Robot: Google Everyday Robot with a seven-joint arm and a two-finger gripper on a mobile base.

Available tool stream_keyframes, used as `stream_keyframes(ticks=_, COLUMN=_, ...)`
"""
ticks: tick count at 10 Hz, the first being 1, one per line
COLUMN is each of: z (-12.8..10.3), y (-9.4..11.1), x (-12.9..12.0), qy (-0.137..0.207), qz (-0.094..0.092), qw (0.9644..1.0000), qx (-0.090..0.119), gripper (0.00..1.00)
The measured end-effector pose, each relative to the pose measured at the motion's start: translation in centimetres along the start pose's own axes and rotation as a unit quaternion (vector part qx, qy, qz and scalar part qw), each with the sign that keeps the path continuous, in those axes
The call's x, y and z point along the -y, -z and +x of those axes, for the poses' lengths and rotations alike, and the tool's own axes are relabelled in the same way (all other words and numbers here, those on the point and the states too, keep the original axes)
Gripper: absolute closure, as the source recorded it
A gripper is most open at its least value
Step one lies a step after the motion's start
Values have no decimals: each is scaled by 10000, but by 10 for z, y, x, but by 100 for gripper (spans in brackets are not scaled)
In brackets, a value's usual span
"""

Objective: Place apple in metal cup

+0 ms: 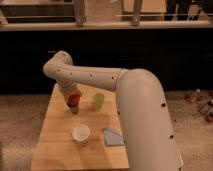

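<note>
The apple [74, 97], small and red-orange, is at the tip of my gripper [73, 99] over the far left part of the wooden table [55, 140]. The gripper is shut on the apple. Directly beneath it stands the small dark metal cup [74, 109], mostly hidden by the apple and the gripper. The apple sits at the cup's mouth; I cannot tell whether it rests on the rim. My white arm [100, 77] reaches in from the right and bends down to this spot.
A pale green cup [98, 101] stands just right of the metal cup. A white cup [81, 133] stands nearer the front. A grey flat object [113, 136] lies to its right. A dark counter front [150, 55] runs behind the table.
</note>
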Motion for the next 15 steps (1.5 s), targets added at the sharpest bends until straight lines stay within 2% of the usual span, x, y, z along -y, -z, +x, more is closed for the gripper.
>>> stream_keyframes(ticks=6, z=13, y=-4, x=8, qy=-10, qz=350, qw=9994, qx=-32, gripper=99)
stream_keyframes(ticks=9, z=19, y=-13, x=10, qy=7, qz=459, qw=9989, qx=58, gripper=98)
stream_keyframes(ticks=10, z=19, y=-16, x=10, qy=19, qz=487, qw=9988, qx=106, gripper=96)
stream_keyframes(ticks=12, z=21, y=-20, x=12, qy=54, qz=585, qw=9981, qx=192, gripper=75)
stream_keyframes(ticks=15, z=21, y=-21, x=12, qy=71, qz=631, qw=9977, qx=226, gripper=46)
